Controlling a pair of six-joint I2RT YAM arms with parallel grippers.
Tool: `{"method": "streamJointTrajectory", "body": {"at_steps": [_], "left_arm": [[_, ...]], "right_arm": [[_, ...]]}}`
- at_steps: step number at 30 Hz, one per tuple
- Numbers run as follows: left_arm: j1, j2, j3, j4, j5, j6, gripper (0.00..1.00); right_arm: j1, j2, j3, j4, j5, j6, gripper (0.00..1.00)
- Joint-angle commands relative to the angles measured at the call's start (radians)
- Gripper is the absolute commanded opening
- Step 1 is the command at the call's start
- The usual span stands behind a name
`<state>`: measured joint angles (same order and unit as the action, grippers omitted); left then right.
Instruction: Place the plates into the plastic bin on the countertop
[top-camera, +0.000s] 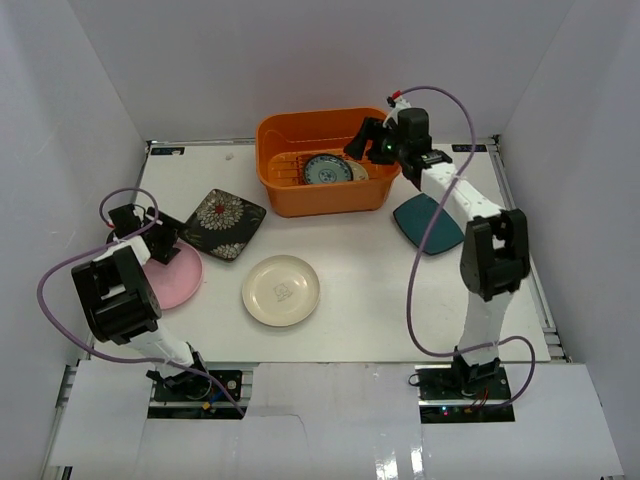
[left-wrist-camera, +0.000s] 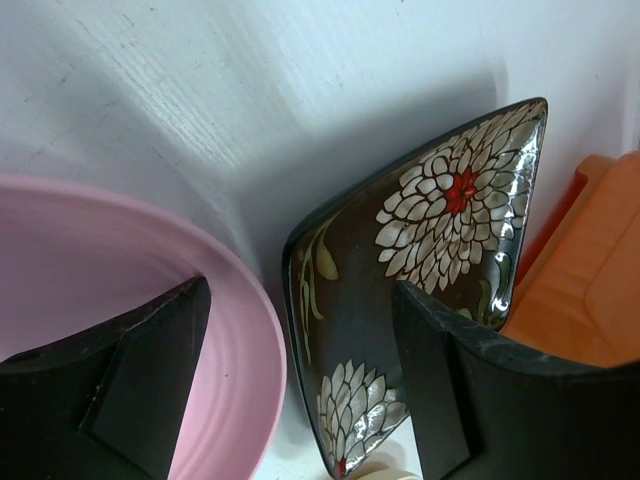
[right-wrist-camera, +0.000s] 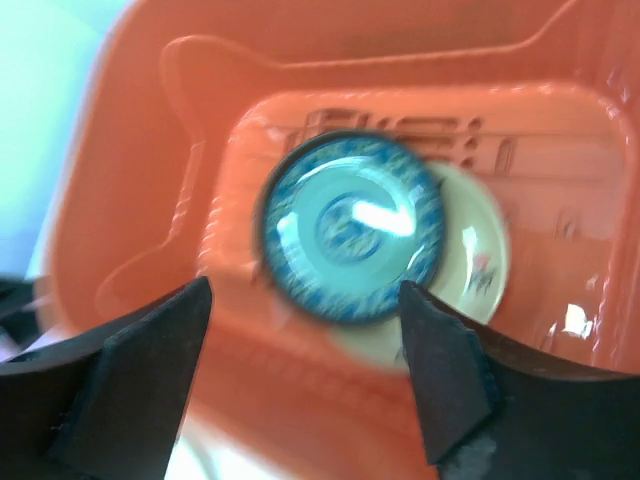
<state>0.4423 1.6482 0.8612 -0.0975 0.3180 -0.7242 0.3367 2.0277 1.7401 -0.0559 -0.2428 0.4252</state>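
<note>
The right gripper (top-camera: 366, 141) is hovering over the bin (top-camera: 290, 195), jaws wide apart and gripping nothing. Inside, a blue-rimmed plate (right-wrist-camera: 352, 225) is lying on a floral plate (right-wrist-camera: 478, 262). The left gripper (top-camera: 163, 238), jaws also wide and empty, is hanging above the pink plate (top-camera: 178, 280). The black plate (top-camera: 222, 222), cream plate (top-camera: 281, 290) and teal plate (top-camera: 428, 222) are lying on the bench (top-camera: 370, 300). The cream plate's centre mark is too small to read.

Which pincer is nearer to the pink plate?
Left. The left pincer is over the rim of the pink plate; the right pincer is far away, above the orange bin.
</note>
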Motion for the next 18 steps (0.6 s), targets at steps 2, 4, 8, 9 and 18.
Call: {"method": "streamJointTrajectory", "body": {"at_steps": [2, 4, 8, 9, 18], "left_arm": [[0.004, -0.066, -0.005, -0.004, 0.029, 0.031, 0.82], [0.003, -0.109, -0.014, -0.010, 0.033, 0.032, 0.80], [-0.031, -0.269, -0.063, -0.060, -0.006, 0.058, 0.77], [-0.042, -0.296, -0.077, -0.095, -0.025, 0.068, 0.77], [-0.275, -0.441, -0.088, -0.367, -0.374, 0.187, 0.68]], "right_arm": [[0.068, -0.327, -0.355, 0.279, -0.027, 0.056, 0.76], [0.114, -0.397, -0.488, 0.346, -0.006, 0.061, 0.70], [0.231, -0.483, -0.729, 0.428, 0.068, 0.060, 0.65], [0.267, -0.483, -0.787, 0.430, 0.083, 0.058, 0.65], [0.364, -0.380, -0.910, 0.389, 0.063, 0.034, 0.79]]}}
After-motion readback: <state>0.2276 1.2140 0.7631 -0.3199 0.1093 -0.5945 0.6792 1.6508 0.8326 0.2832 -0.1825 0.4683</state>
